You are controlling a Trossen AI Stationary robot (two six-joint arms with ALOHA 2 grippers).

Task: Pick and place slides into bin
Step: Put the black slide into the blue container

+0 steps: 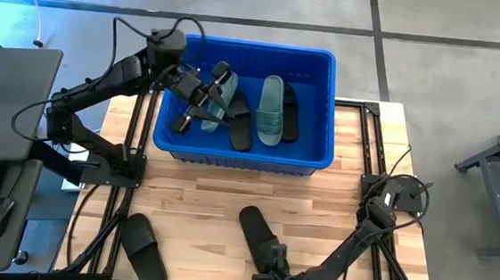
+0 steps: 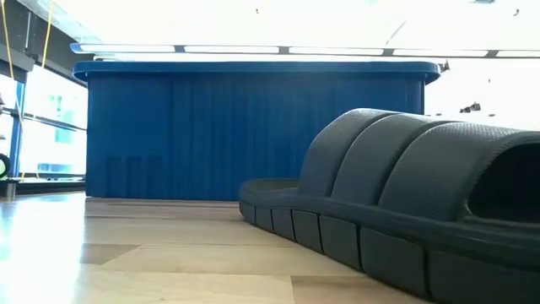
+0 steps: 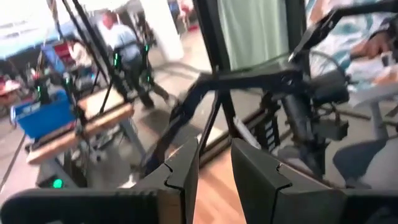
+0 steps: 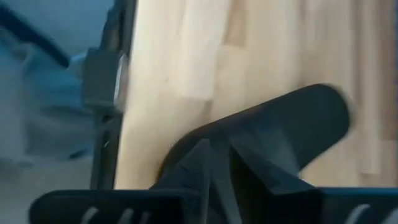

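Near edge of the worktop (image 1: 227, 201): a black slide (image 1: 260, 235) lies with its long axis running from the near edge toward the bin (image 1: 242, 153), slightly slanted. The right fingers (image 4: 219, 163) stand directly over its near end, nearly together; whether they grip the slide, or are only just parting, cannot be told. A second black slide (image 1: 145, 250) lies near the front left corner, well apart from either arm. The right arm is plainly the nearer to the first. The left fingers (image 1: 197, 105) hang over the bin's left part, narrowly parted and holding nothing, above a green slide (image 1: 218, 100). Another green slide (image 1: 270, 110) and two black ones lie inside the bin.
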